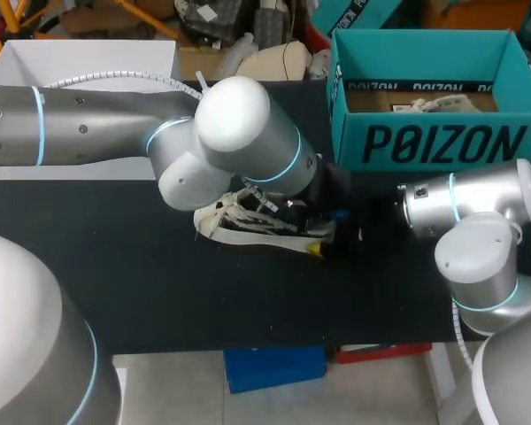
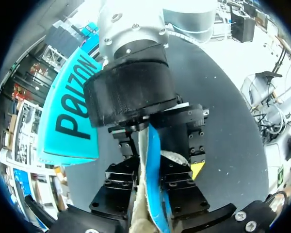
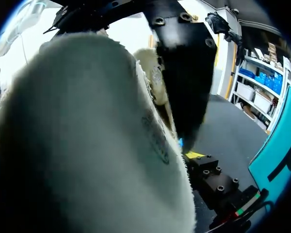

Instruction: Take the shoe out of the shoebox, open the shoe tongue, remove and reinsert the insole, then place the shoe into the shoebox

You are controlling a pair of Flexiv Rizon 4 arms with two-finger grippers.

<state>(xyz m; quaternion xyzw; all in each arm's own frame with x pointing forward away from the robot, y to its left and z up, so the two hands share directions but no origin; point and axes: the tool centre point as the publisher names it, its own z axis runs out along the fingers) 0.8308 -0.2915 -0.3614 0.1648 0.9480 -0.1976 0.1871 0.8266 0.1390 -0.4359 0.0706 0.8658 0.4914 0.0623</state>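
Two robot arms meet over a pale shoe (image 1: 239, 221) standing on its sole near the middle of the black tabletop (image 1: 159, 292), laces loose, toe toward the left edge. The left arm (image 1: 115, 124) crosses in from the left edge and passes above the shoe. The left gripper (image 2: 157, 174) is pressed from both sides onto an insole (image 2: 153, 150), white on one face and blue on the other, which stands on edge between its black fingers. Facing it from the opposite side, the right gripper (image 2: 162, 138) hangs just beyond, nose to nose with the left, and the insole's far end runs up between its fingers too. Whether they pinch it cannot be told. The right arm (image 1: 465, 208) enters from the right edge. In the right wrist view, pale fuzzy fabric (image 3: 87, 136) sits hard against the camera and hides one of that gripper's own fingers; shoe or insole, it is too close to say. The teal shoebox (image 1: 442, 142) stands open at the tabletop's far right corner, well apart from the shoe.
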